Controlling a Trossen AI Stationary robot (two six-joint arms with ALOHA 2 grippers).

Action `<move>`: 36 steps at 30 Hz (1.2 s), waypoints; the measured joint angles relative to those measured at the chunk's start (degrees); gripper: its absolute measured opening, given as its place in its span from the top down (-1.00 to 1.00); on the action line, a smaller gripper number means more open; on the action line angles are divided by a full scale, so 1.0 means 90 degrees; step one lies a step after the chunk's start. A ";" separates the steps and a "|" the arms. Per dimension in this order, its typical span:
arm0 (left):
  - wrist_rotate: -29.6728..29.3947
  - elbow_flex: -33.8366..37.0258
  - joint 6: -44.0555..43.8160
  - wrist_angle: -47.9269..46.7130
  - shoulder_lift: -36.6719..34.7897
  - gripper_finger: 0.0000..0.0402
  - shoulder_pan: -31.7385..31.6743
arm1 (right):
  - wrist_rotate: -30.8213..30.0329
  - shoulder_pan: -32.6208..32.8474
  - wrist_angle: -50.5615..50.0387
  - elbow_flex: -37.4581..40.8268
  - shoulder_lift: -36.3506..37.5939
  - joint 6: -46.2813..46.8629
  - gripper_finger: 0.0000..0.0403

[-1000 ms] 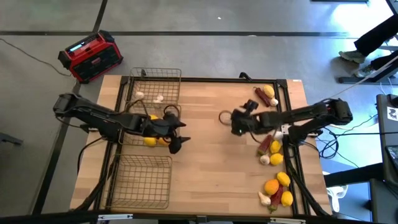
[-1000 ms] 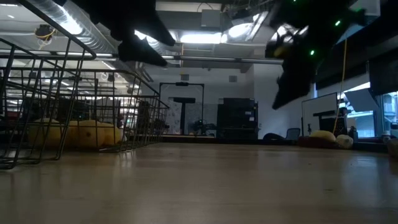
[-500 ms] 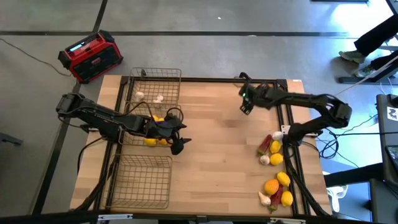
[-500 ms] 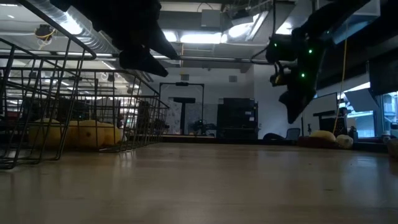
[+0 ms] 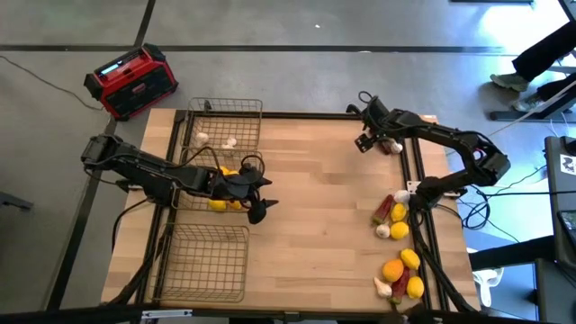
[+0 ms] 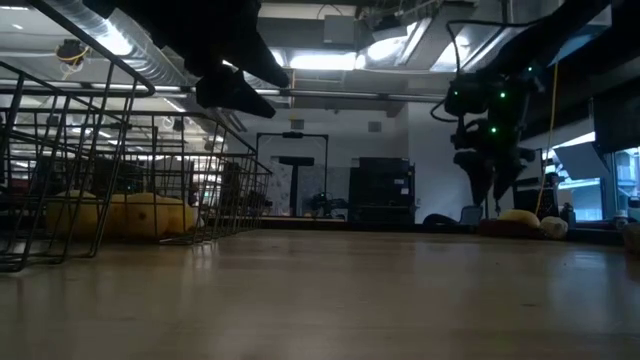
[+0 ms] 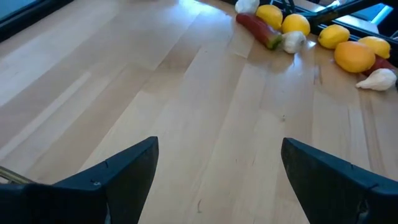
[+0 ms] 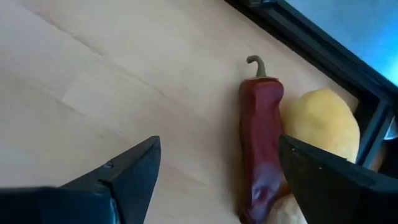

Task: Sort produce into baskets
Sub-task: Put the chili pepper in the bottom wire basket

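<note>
Produce lies in groups along the right side of the counter [image 5: 306,207], close to its edge. A red chili [image 8: 260,149] and a lemon [image 8: 323,124] lie side by side, touching, at the far right corner. More lemons [image 5: 399,220], garlic [image 5: 383,231] and another chili sit by the middle of the right edge. An orange [image 5: 392,270] and more lemons [image 5: 412,286] sit in the near right corner.

Three wire baskets line the left edge. The far basket [image 5: 245,110] holds garlic bulbs [image 5: 230,142]. The middle basket [image 6: 120,180] holds yellow lemons [image 6: 140,212]. The near basket [image 5: 180,288] looks bare. They are made of thin metal wire, with square holes.

The middle of the counter is wide, smooth, pale wood, with lots of room to move.

The left gripper [image 5: 261,193] hangs just beside the middle basket, over bare wood. Its fingers [image 7: 118,177] are spread wide and hold nothing. The right gripper [image 5: 367,139] hangs above the chili and lemon at the far right corner. Its fingers [image 8: 124,174] are spread wide too, and hold nothing.

A red and black box [image 5: 130,81] sits on the floor past the far left corner.
</note>
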State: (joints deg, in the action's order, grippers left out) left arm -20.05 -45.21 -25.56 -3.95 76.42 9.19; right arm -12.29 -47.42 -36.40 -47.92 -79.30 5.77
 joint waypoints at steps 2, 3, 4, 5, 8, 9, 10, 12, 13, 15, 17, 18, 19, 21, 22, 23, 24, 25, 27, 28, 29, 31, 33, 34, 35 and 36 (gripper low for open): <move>0.0000 0.0000 0.0002 0.0000 0.0000 -0.67 0.0000 | -0.0065 -0.0002 0.0048 -0.0001 -0.0106 -0.0002 -0.58; -0.0001 0.0000 0.0002 0.0000 0.0000 -0.67 0.0000 | -0.0167 -0.0002 0.0059 -0.0001 -0.0166 -0.0006 -0.58; 0.0000 0.0000 0.0002 -0.0001 0.0000 -0.67 0.0000 | -0.0221 -0.0002 0.0081 -0.0001 -0.0227 -0.0006 -0.58; 0.0000 0.0000 0.0002 -0.0002 0.0000 -0.67 0.0000 | -0.0234 -0.0002 0.0108 -0.0001 -0.0299 -0.0006 -0.58; 0.0000 0.0000 0.0002 -0.0002 0.0000 -0.67 0.0000 | -0.0324 0.0003 0.0113 -0.0003 -0.0558 -0.0006 -0.58; -0.0002 0.0000 0.0005 -0.0005 0.0000 -0.67 0.0000 | -0.0479 0.0003 0.0142 -0.0003 -0.0640 -0.0003 -0.58; 0.0000 0.0000 0.0005 -0.0005 0.0000 -0.67 0.0000 | -0.0640 0.0002 0.0192 -0.0003 -0.0725 0.0000 -0.58; -0.0002 0.0000 0.0007 -0.0005 0.0000 -0.67 0.0000 | -0.0804 -0.0078 0.0266 -0.0003 -0.0881 -0.0006 -0.58; -0.0001 0.0000 0.0007 -0.0006 0.0000 -0.67 0.0000 | -0.0790 -0.0143 0.0284 -0.0003 -0.0943 -0.0006 -0.58; 0.0000 0.0000 0.0010 -0.0006 0.0000 -0.67 0.0000 | -0.0776 -0.0202 0.0293 -0.0045 -0.1037 -0.0011 -0.58; 0.0000 0.0000 0.0018 -0.0005 -0.0001 -0.67 0.0000 | -0.0728 -0.0205 0.0314 -0.0105 -0.1064 -0.0007 -0.56; -0.0002 0.0000 0.0039 -0.0008 -0.0002 -0.67 0.0000 | -0.0706 -0.0205 0.0349 -0.0132 -0.1089 -0.0008 -0.55; -0.0002 0.0000 0.0051 -0.0007 -0.0002 -0.67 0.0000 | -0.0677 -0.0229 0.0355 -0.0141 -0.1112 -0.0011 -0.53; -0.0002 0.0000 0.0051 -0.0005 -0.0002 -0.67 0.0000 | -0.0640 -0.0275 0.0360 -0.0141 -0.1115 -0.0016 -0.48; -0.0002 0.0000 0.0051 -0.0005 -0.0002 -0.67 0.0000 | -0.0661 -0.0284 0.0386 -0.0141 -0.1113 -0.0016 -0.46; -0.0002 0.0000 0.0051 -0.0005 -0.0002 -0.67 0.0000 | -0.0664 -0.0293 0.0387 -0.0141 -0.1113 -0.0022 -0.43; -0.0002 0.0000 0.0051 -0.0005 -0.0002 -0.67 0.0000 | -0.0663 -0.0291 0.0367 -0.0141 -0.1113 -0.0023 -0.41; -0.0002 0.0000 0.0051 -0.0005 -0.0002 -0.67 0.0000 | -0.0645 -0.0288 0.0372 -0.0141 -0.1113 -0.0025 -0.38; -0.0002 0.0000 0.0053 -0.0005 -0.0002 -0.67 0.0000 | -0.0624 -0.0310 0.0383 -0.0141 -0.1119 -0.0059 -0.34; -0.0002 0.0000 0.0053 -0.0005 -0.0002 -0.67 0.0000 | -0.0642 -0.0315 0.0391 -0.0145 -0.1145 -0.0104 -0.32; -0.0002 0.0000 0.0053 -0.0002 -0.0002 -0.67 -0.0001 | -0.0678 -0.0321 0.0381 -0.0169 -0.1195 -0.0154 -0.30; -0.0002 0.0000 0.0053 -0.0002 -0.0002 -0.67 -0.0007 | -0.0685 -0.0330 0.0366 -0.0239 -0.1322 -0.0176 -0.26; -0.0003 0.0000 0.0058 -0.0002 -0.0002 -0.67 -0.0007 | -0.0685 -0.0322 0.0366 -0.0347 -0.1494 -0.0185 -0.23; -0.0005 0.0000 0.0071 -0.0002 -0.0002 -0.67 -0.0007 | -0.0687 -0.0321 0.0352 -0.0414 -0.1596 -0.0189 -0.22; -0.0005 0.0000 0.0075 -0.0002 -0.0002 -0.67 -0.0007 | -0.0704 -0.0315 0.0310 -0.0489 -0.1701 -0.0193 -0.21; -0.0004 0.0000 0.0075 -0.0002 -0.0002 -0.67 -0.0007 | -0.0736 -0.0316 0.0255 -0.0575 -0.1804 -0.0192 -0.21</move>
State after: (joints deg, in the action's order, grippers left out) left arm -20.09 -45.21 -24.88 -3.97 76.40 9.13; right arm -18.91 -50.27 -34.10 -53.09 -95.54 4.04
